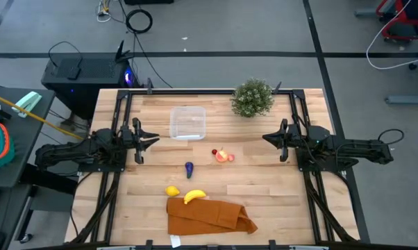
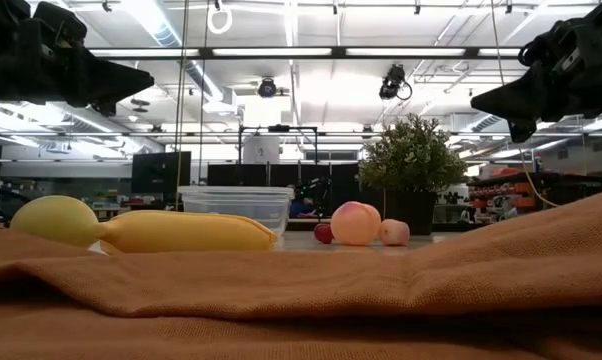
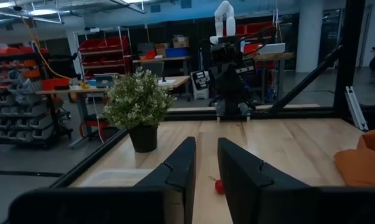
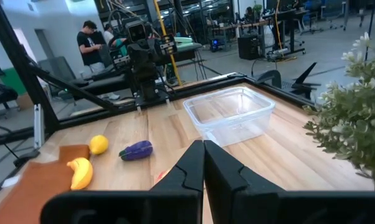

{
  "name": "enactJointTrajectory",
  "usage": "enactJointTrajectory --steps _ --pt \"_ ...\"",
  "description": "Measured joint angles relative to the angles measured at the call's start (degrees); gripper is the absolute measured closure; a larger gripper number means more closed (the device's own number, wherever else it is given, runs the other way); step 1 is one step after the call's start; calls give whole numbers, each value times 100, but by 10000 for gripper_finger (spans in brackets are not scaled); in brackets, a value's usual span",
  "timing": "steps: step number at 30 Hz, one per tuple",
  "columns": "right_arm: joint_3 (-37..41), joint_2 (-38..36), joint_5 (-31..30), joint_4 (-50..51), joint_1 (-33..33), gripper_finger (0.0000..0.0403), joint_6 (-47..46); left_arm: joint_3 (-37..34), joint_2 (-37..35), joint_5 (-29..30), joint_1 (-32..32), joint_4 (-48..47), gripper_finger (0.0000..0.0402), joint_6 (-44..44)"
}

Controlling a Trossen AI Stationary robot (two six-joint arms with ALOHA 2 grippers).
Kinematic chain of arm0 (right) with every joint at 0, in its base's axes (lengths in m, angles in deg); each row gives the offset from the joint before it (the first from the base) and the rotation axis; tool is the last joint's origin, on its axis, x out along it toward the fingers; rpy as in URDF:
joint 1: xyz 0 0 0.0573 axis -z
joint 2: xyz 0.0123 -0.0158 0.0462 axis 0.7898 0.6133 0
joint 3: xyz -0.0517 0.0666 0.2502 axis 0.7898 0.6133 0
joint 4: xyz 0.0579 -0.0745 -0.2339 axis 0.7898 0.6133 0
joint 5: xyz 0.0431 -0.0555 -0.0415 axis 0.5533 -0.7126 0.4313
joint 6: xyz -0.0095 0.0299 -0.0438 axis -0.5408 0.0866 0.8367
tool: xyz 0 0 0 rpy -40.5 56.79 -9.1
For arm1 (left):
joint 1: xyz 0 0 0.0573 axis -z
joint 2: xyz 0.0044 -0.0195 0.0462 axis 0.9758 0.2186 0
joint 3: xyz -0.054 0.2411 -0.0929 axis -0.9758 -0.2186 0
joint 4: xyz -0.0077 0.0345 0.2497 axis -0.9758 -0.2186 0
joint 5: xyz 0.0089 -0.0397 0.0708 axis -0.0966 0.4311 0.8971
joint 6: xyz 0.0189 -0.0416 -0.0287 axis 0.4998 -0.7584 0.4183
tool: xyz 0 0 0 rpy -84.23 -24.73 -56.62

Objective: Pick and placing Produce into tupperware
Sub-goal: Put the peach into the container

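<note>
The clear tupperware stands on the table's far half with nothing in it. The red-peach fruit and the tiny red piece lie mid-table. The purple piece lies nearer. The lemon and the banana lie by the cloth's far edge. My left gripper hovers open at the table's left. My right gripper hovers shut at the right. Both point toward the middle and touch nothing.
A green bushy plant stands in a pot at the far edge, right of the tupperware. An orange-brown folded cloth lies at the near edge. A black frame runs round the table. A person stands beyond the table's left side.
</note>
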Motion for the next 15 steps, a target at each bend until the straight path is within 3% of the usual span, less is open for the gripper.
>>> enactJointTrajectory --steps 5,7,11,15 --pt "-1 0 0 1 0 388 -632 0 0 0 0 -7 330 -66" --pt "1 1 0 -1 0 388 -728 -1 0 1 0 14 328 -493" --pt "-1 0 0 -14 0 388 -1562 -2 0 481 -2 124 327 -2805" --pt "0 0 -18 -14 0 388 -3305 -2 2 1199 -6 116 326 -4890"
